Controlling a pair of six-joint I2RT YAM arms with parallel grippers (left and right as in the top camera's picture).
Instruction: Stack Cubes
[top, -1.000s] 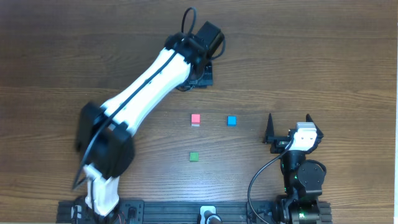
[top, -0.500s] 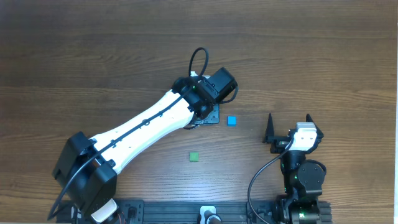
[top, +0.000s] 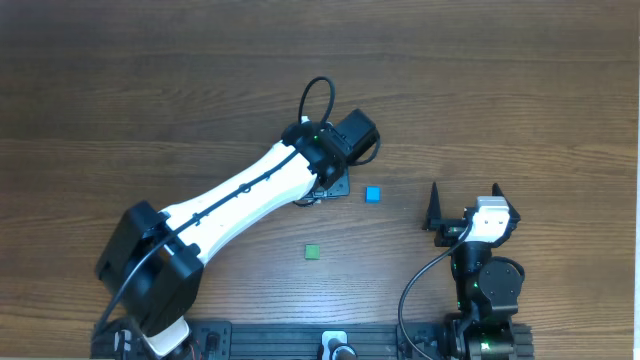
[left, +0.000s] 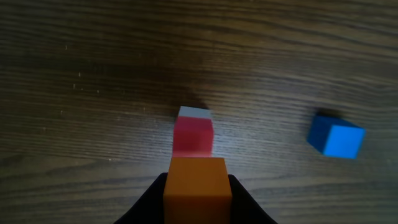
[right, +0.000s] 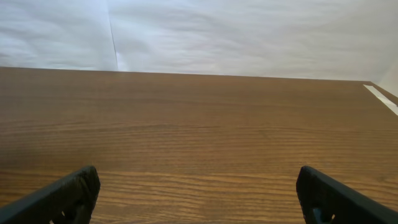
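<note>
My left gripper (left: 197, 198) is shut on an orange cube (left: 197, 179). It hangs just above and slightly short of a red cube (left: 193, 135) that rests on a white cube. A blue cube (left: 336, 138) lies off to one side; from above, the blue cube (top: 373, 194) sits just right of the left gripper (top: 330, 180), whose wrist covers the red cube. A green cube (top: 312, 252) lies nearer the bases. My right gripper (top: 465, 205) stands open near its base, holding nothing, with its fingers (right: 65, 194) wide apart over bare wood.
The wooden table (top: 520, 90) stretches wide to the far side and to both flanks. The left arm's white link (top: 230, 205) crosses diagonally from the lower left. A pale wall (right: 249, 37) rises behind the table's far edge.
The left arm has swung back from the far side of the table towards the cubes, carrying the orange cube over the red cube. The right arm has kept still.
</note>
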